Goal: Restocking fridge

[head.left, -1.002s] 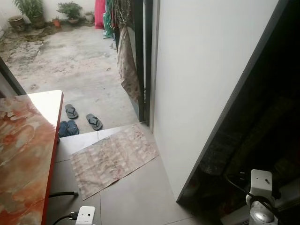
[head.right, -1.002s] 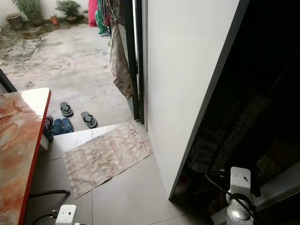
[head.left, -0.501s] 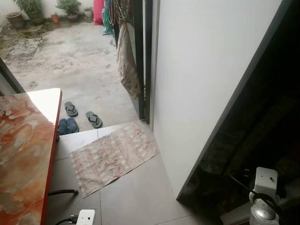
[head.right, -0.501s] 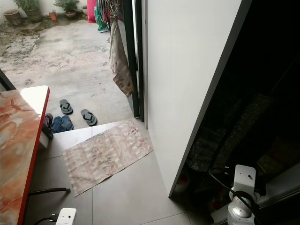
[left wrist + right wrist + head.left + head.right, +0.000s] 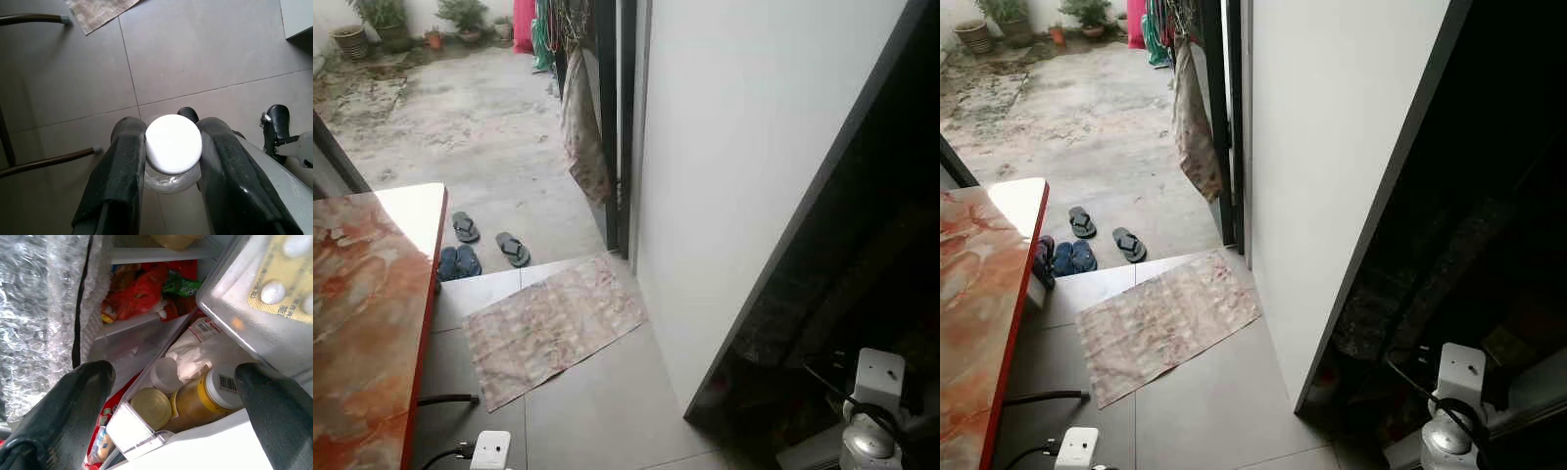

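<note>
In the left wrist view my left gripper (image 5: 171, 129) is shut on a clear glass jar (image 5: 173, 145) with a white lid, held over grey floor tiles. My right gripper (image 5: 173, 374) stands open in front of a fridge door shelf (image 5: 146, 431). That shelf holds a yellow-lidded jar (image 5: 151, 406), a barcoded jar (image 5: 217, 391) and a small white-capped bottle (image 5: 164, 374). Red packets (image 5: 137, 298) lie on an inner shelf behind. In the eye views the fridge's white panel (image 5: 734, 147) rises on the right beside a dark opening, and my right wrist (image 5: 869, 421) is low at its foot.
A red marbled table (image 5: 362, 313) stands on the left, with a patterned mat (image 5: 553, 323) on the tiles between it and the fridge. Sandals (image 5: 460, 245) lie at the open doorway to a concrete yard. A blister pack (image 5: 288, 274) rests on a clear lid.
The head camera has shifted slightly. My right wrist has edged a little right and up in the picture. The jar stays in the left gripper.
</note>
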{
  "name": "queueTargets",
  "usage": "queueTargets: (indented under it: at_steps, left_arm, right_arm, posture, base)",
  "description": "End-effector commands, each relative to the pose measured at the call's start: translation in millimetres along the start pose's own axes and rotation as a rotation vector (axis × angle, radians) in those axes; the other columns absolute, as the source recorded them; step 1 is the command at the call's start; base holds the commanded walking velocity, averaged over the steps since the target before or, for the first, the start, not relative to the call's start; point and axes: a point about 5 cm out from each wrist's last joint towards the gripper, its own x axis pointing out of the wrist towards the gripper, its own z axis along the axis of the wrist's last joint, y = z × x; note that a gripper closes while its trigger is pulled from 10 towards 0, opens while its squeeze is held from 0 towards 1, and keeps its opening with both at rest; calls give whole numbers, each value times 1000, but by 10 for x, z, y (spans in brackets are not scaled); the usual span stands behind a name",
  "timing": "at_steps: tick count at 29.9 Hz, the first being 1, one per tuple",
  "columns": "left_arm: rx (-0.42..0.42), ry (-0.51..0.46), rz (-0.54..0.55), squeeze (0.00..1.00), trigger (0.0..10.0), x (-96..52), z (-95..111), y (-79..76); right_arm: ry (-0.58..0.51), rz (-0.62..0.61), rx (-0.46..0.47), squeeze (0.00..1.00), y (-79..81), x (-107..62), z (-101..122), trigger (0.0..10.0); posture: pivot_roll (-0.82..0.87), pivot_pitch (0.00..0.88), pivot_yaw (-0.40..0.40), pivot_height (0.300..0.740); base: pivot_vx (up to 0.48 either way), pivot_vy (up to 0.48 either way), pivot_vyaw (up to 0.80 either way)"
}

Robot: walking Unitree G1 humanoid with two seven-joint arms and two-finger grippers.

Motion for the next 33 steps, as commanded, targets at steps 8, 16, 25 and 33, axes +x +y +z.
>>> queueTargets:
  at_steps: [8,16,25,33]
  left_arm:
    - [23,42,-2,0,10000,-6,-78,-44]
    - [27,50,1,0,10000,-24,-107,28]
    - [30,44,-7,0,10000,0,-58,-43]
    - [4,54,-8,0,10000,0,-84,-87]
  right_arm:
    - [200,-219,94,0,-409,-56,-352,10000]
    - [382,-367,123,0,-659,-253,-730,10000]
    - [439,-223,140,0,-480,-320,-835,10000]
    - [441,205,113,0,128,-417,-808,10000]
  posture:
    - [-102,47,39,740]
    - [-106,48,40,740]
    - [-107,54,40,740]
    - [-113,49,44,740]
  base:
    - [0,0,0]
    - [0,0,0]
    - [0,0,0]
    - [0,0,0]
